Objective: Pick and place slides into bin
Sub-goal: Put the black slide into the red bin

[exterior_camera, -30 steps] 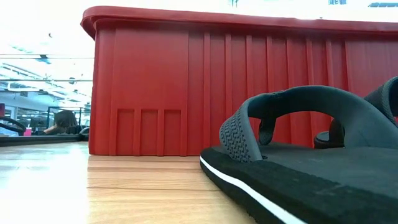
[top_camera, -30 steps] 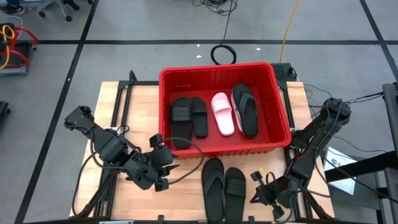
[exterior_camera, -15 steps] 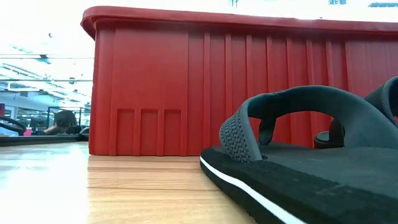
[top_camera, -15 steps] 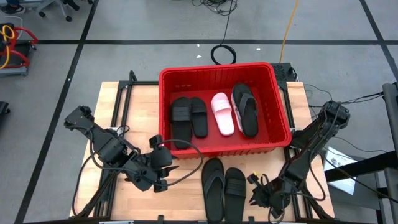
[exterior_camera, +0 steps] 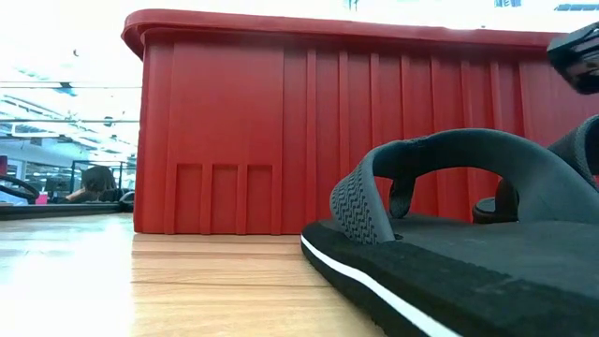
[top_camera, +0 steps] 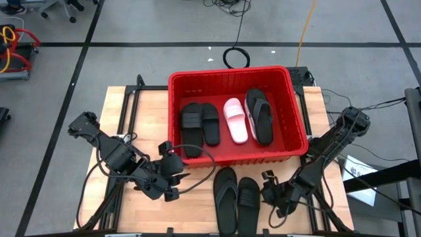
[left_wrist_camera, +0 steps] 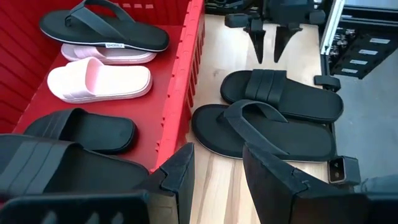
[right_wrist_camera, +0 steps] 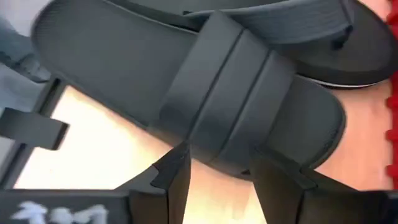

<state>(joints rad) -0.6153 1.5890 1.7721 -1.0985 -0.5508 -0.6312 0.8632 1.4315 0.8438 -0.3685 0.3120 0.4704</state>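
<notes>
Slide (top_camera: 248,199) lies lengthwise toward the bin (top_camera: 297,118), right gripper (top_camera: 270,195) spread open just beside it.

Table (top_camera: 131,112) under me is light wood planks with a dark frame along its edges. Sitting directly on it: the red bin (top_camera: 293,108) toward the far side, its near wall (exterior_camera: 328,140) flat on the wood, and two black sandals side by side just in front of that wall, a flip-flop (top_camera: 225,197) and a wide-strap slide (top_camera: 248,201) on my right of it. Both lie flat, soles down, long sides touching or nearly so, between my two arms; the flip-flop's pale sole edge (exterior_camera: 374,290) rests on the planks.
</notes>
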